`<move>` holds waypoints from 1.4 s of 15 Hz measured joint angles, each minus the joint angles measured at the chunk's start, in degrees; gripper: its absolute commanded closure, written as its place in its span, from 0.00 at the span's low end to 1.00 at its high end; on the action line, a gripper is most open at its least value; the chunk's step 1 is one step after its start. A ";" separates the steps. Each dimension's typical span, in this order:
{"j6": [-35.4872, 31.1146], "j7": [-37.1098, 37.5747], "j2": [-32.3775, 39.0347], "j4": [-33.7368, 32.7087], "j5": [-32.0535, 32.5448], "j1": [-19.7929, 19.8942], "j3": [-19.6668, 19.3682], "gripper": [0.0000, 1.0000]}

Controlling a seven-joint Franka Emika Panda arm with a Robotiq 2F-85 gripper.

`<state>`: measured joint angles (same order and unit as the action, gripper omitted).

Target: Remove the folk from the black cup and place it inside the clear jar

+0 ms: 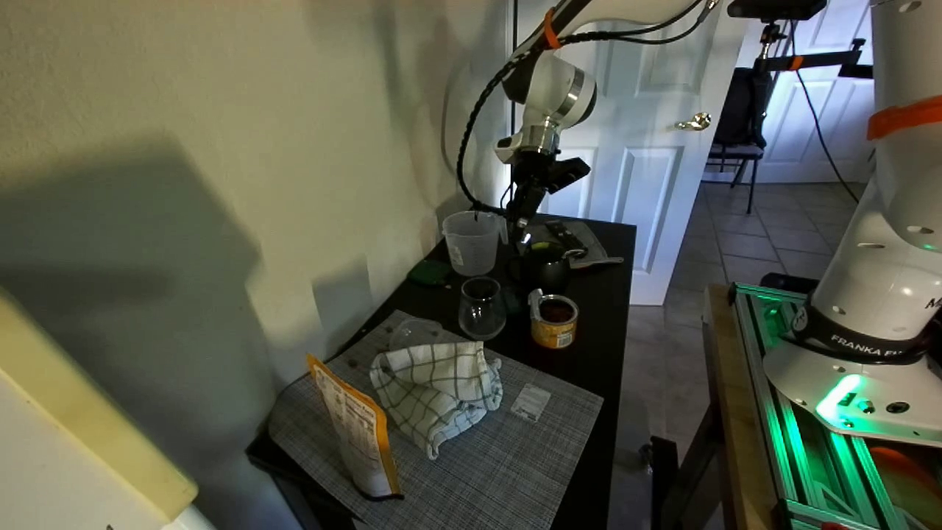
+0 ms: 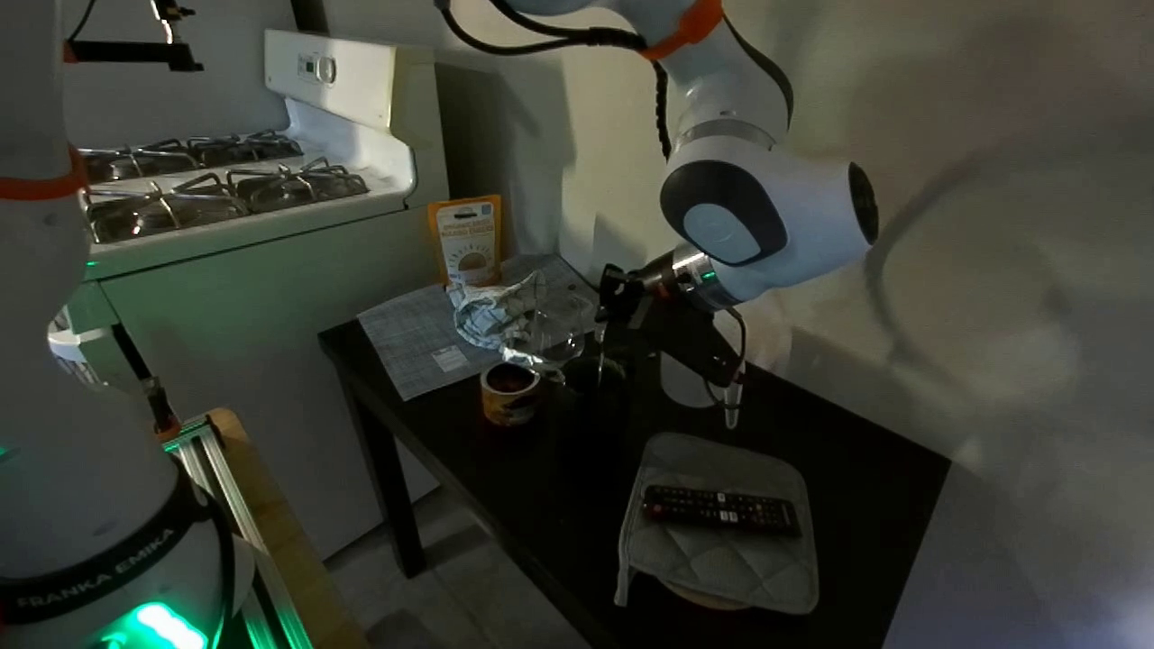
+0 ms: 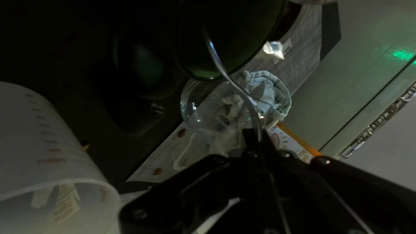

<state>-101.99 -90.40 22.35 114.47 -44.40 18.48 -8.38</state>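
Note:
The black cup (image 1: 546,274) stands on the dark table; its dark greenish inside (image 3: 234,39) opens at the top of the wrist view. The fork (image 3: 224,70) is a thin shiny metal piece. Its lower end goes down into the cup and is lost in the dark. My gripper (image 3: 257,138) is shut on the fork's upper end, above the cup's rim; in an exterior view the gripper (image 1: 521,227) is over the cup. The clear jar (image 1: 471,246), a translucent container, stands by the wall beside the cup. It also shows in the wrist view (image 3: 45,136).
A clear glass (image 1: 482,316) and an orange-labelled can (image 1: 554,331) stand close to the cup. A checked towel (image 1: 441,390) and an upright bag (image 1: 360,434) are on the grey mat (image 1: 508,456). A remote (image 2: 721,509) lies on a grey potholder (image 2: 757,577).

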 measured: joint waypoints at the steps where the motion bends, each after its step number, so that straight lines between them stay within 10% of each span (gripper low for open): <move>1: 1.49 0.00 -0.50 0.00 0.00 0.17 -0.07 0.99; 11: 5.59 -2.09 -10.91 3.28 -1.08 0.87 -3.42 0.99; 21: -6.12 -7.45 -15.76 4.09 -20.08 1.02 -6.48 0.96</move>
<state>-108.12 -97.85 6.59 118.56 -64.49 19.50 -14.86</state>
